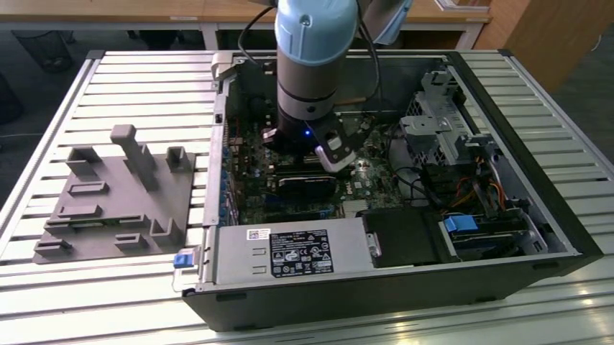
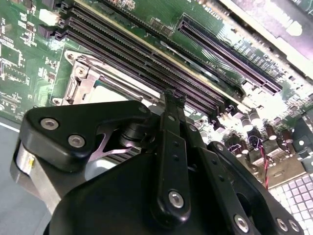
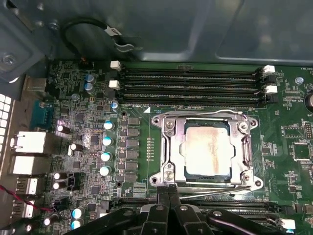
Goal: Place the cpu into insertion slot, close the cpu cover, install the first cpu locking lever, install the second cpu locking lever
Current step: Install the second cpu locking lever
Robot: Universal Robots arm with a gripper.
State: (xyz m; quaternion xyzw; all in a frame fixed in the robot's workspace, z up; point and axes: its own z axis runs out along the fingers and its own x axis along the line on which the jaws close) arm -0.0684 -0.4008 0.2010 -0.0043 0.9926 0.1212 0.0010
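1. Slatted metal worktop (image 1: pixel 115 86) carries an open computer case (image 1: pixel 537 237) lying on its side, with a grey fixture block (image 1: pixel 115 201) beside it toward the exterior view's left
2. The arm (image 1: pixel 312 65) reaches straight down into the case; the gripper (image 1: pixel 331 152) hangs low over the green motherboard (image 1: pixel 374 183)
3. The cpu (image 3: pixel 208 149) sits flat in the insertion slot (image 3: pixel 168 171), its beige metal top facing up
4. The cpu cover (image 3: pixel 244 147) lies down around the chip, its square window framing the lid
5. A thin bright locking lever (image 3: pixel 215 192) runs along the socket edge nearest the gripper (image 3: pixel 168 193); whether it is latched cannot be told
6. Jaws: in the first wrist view the two fingertips (image 3: pixel 163 195) stand pressed together with nothing visible between them, just beside that lever's socket edge
7. Key relation: the socket lies directly ahead of the closed tips, and the lever's long axis runs across the line of the fingers, parallel to the memory slots (image 3: pixel 190 83)
8. The first wrist view gives the full socket from above; the second wrist view looks past the gripper (image 2: pixel 168 105) linkage, showing one socket corner (image 2: pixel 80 81) and the long slots (image 2: pixel 146 54) behind it; the exterior view gives arm posture but hides the socket behind the wrist
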